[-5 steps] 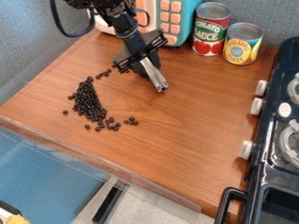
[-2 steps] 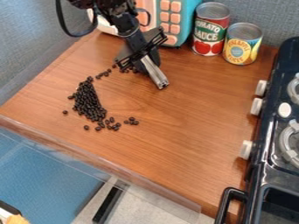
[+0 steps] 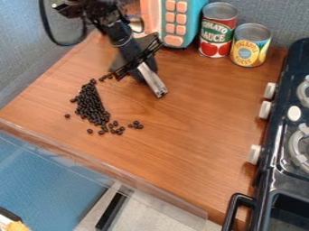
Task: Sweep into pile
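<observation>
The black gripper [image 3: 143, 71] hangs low over the upper middle of the wooden counter, tilted, with a long silver piece [image 3: 152, 80] at its lower end pointing down and to the right. Left of and below it lies a dense, elongated heap of small black beans [image 3: 91, 106]. A few loose beans [image 3: 136, 124] are scattered to the right of the heap's lower end, and a single bean [image 3: 67, 116] lies to its left. More beans [image 3: 105, 77] sit close to the gripper's left side, where the gripper may cover others.
A red tomato can [image 3: 217, 34] and a yellow pineapple can [image 3: 250, 47] stand at the back beside a teal and pink toy [image 3: 181, 22]. The dark toy stove [image 3: 283, 131] with white knobs runs along the right. The counter's front edge [image 3: 91, 155] slants across the lower left.
The gripper first edged slightly right and up, then moved left and a little down. Beans seen beside its left side in the previous view are now hidden behind it. The main heap looks unchanged.
</observation>
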Action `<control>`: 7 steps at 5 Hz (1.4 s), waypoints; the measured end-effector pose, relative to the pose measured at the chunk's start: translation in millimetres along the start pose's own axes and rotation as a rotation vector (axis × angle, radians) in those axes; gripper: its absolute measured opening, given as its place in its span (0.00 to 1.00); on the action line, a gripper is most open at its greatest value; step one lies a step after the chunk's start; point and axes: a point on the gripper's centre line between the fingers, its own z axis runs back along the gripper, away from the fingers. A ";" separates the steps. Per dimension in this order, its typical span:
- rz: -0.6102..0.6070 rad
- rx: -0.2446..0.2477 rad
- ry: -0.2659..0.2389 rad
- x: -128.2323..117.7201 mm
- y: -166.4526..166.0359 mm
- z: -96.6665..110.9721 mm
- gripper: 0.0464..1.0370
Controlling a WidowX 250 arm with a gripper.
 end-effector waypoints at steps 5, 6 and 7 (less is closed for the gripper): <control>0.088 -0.007 -0.060 6.5 67.5 33.7 0.32; 0.097 -0.010 -0.060 2.4 73.6 37.1 0.32; 0.102 -0.022 -0.060 0.9 75.7 42.7 0.32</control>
